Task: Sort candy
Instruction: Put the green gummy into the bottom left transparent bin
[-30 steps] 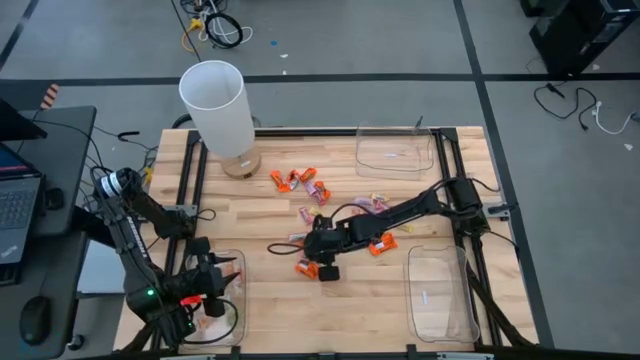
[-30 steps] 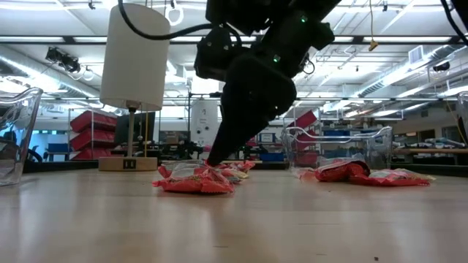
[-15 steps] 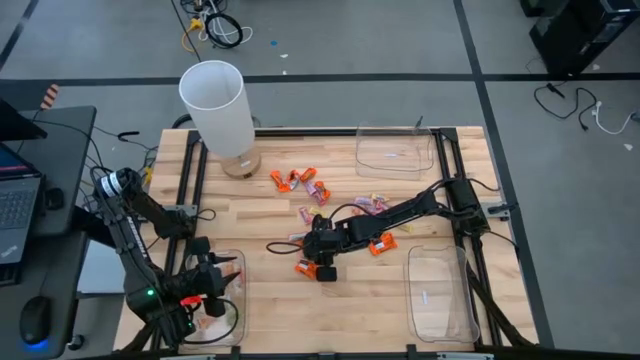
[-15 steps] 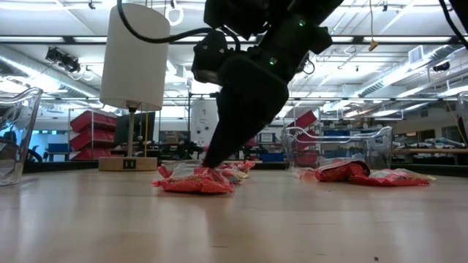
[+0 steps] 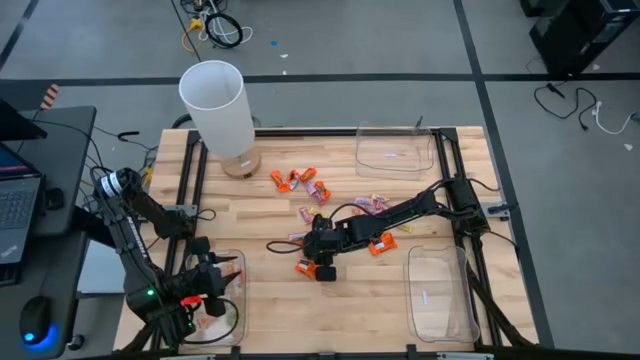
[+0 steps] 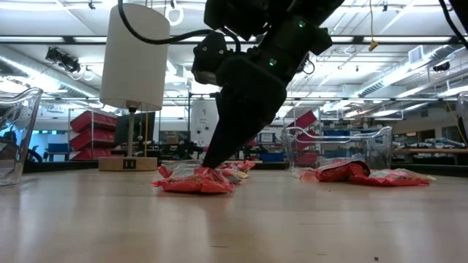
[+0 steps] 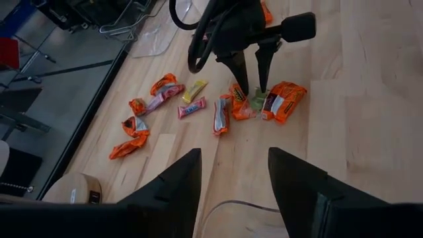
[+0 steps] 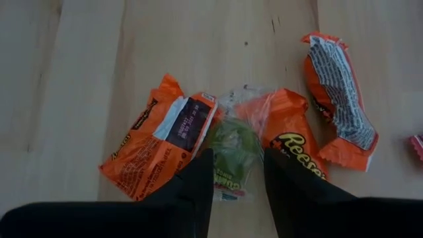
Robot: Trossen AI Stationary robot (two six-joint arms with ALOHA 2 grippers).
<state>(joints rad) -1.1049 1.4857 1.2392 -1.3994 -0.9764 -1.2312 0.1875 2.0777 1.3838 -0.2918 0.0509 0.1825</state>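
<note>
Candy in orange, pink and yellow wrappers lies loose on the wooden table [image 5: 270, 310] around its middle [image 5: 305, 185]. My right gripper [image 8: 238, 178] points steeply down over a small cluster: a green candy [image 8: 232, 149] flanked by two orange ones [image 8: 162, 139] [image 8: 287, 142]. It is open, with one finger on each side of the green candy, which lies flat on the wood. The left wrist view shows this gripper [image 7: 253, 86] from across the table. My left gripper [image 7: 234, 192] hangs open over the near-left clear tray [image 5: 232, 262] and holds nothing. My right gripper stands astride the green candy [image 7: 256, 99], coming from above at a slant. Its fingers [image 8: 198, 175] are close against the wrapper's two sides. I cannot tell whether they touch it. The candy lies flat on the table between the orange ones.
A tall white cylinder [image 5: 215, 100] on a wooden base stands at the far left. Clear trays sit at the far right [image 5: 395, 150] and near right [image 5: 440, 295]. More candy lies beyond the cluster [image 7: 149, 109] and to its right [image 5: 380, 245].
</note>
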